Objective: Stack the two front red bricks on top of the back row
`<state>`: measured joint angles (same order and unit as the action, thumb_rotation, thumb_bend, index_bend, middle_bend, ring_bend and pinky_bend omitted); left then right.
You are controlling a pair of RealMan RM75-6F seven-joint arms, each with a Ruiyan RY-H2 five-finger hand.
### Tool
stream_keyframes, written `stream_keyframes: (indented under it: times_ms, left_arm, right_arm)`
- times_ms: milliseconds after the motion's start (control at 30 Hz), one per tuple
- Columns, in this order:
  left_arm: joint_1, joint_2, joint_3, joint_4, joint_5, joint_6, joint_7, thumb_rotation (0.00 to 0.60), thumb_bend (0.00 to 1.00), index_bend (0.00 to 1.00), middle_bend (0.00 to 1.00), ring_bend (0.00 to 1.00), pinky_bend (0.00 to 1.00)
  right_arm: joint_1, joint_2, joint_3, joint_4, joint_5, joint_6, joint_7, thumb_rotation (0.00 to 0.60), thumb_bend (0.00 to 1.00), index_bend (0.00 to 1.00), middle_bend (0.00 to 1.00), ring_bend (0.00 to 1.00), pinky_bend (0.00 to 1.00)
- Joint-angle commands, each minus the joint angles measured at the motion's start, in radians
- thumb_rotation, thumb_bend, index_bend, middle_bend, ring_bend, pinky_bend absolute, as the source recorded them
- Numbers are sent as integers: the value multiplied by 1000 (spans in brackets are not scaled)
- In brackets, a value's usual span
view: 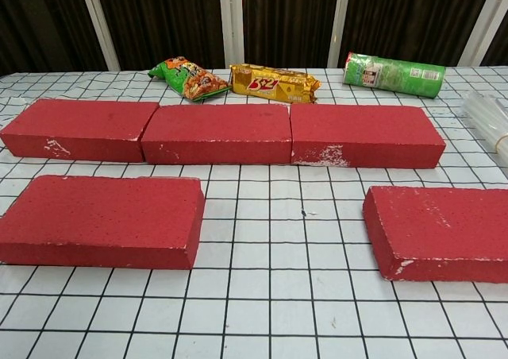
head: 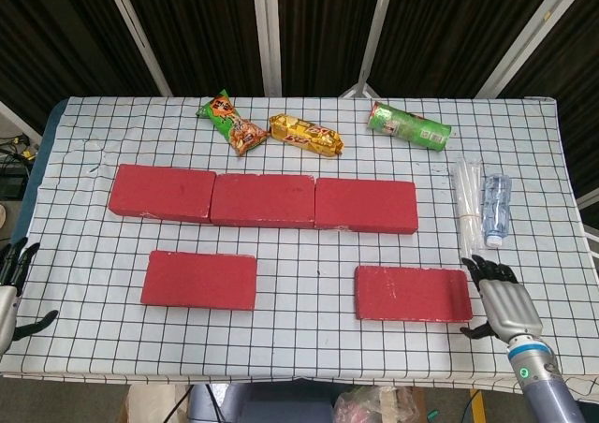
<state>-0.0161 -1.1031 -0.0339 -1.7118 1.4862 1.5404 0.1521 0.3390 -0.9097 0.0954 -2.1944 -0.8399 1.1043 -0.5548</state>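
Nearest, at the front right edge of the checked white tabletop: silver right hand with black fingers spread apart, holding nothing, just beside the right end of the front right red rectangular brick; contact impossible to tell. At the far front left edge, only partly in frame: left hand, its dark fingers fanned apart, empty, well apart from any brick. Neither hand visible in the chest view. Lying flat on the grid cloth ahead of the hands: front right red rectangular brick on one side and front left red rectangular brick on the other, a wide gap of bare cloth between them, both unstacked. Farther back: back row of three red bricks laid end to end, touching or nearly so, nothing on top; white scuffs along their front faces in the chest view. To the right of that row, near the tabletop's right side: clear plastic water bottle lying down, with a clear bundle of plastic sleeves just beside it. Farthest back: green-and-orange snack bag, golden biscuit packet next to it, and green cylindrical crisp can lying on its side, apart to the right.
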Motion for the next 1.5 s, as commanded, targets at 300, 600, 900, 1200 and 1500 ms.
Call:
stream_keyframes:
  times_ms: [300,600,900,1200,1500]
  left_arm:
    - [1,7,-10,5,-16,3,-20,600,0,68,0,0,0]
    - [2,11,-13,7,-19,7,-33,600,0,64,0,0,0]
    - [4,13,-14,6,-24,8,-36,600,0,64,0,0,0]
    - [5,18,-19,8,-33,9,-47,600,0,64,0,0,0]
    - [5,18,-23,8,-42,8,-48,600,0,64,0,0,0]
  right_arm:
    - [170,-145,-1,5,264,67,-171,600,133,0,0,0,0]
    - [205,-214,-19,20,291,118,-189,600,134,0,0,0,0]
    - [251,-276,-35,39,334,146,-228,600,133,0,0,0,0]
    - [294,-315,-37,48,389,164,-256,600,134,0,0,0,0]
    - [325,-342,-43,63,417,180,-275,600,133,0,0,0,0]
